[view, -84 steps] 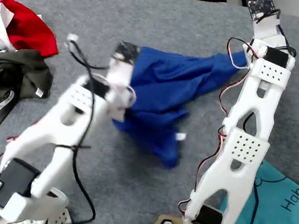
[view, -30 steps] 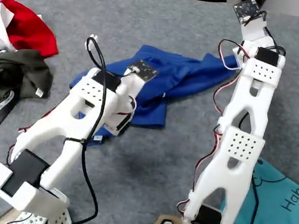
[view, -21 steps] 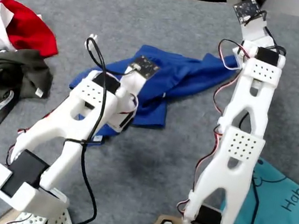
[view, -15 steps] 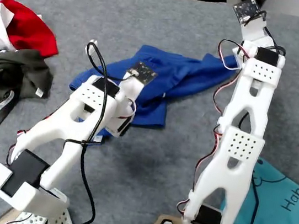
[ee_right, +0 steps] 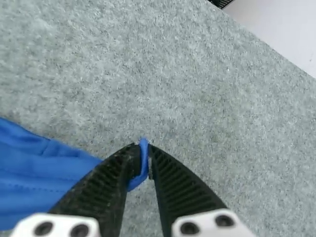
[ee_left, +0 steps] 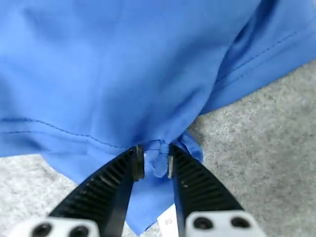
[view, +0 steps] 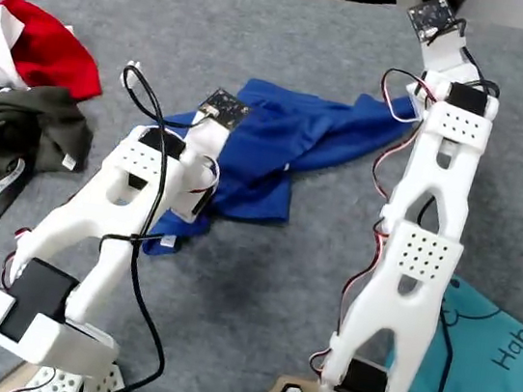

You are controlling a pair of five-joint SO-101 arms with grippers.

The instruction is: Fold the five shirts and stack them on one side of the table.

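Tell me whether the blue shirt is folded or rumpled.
Rumpled, not folded. The blue shirt lies creased and uneven, stretched between the left gripper and right gripper, only the right one pinching an edge.

Left white perforated plastic arm [view: 114, 205] and matching right arm [view: 427, 229]; black servo blocks [view: 27, 304] at joints; looping black and red cables [view: 144, 103]; ridged black gripper fingers [ee_left: 111, 185].

Showing a rough, felt-like matt grey covering on the bench [view: 259, 283]. Reading as thin, smooth woven cloth, matt, with stitched hems, in the blue shirt [ee_left: 123, 64]. Wearing ribbed matt black plastic on the left claw [ee_left: 154, 165] and right claw [ee_right: 144, 152]. Carrying smooth white plastic, faintly glossy, perforated in places, on the arms [view: 427, 249].
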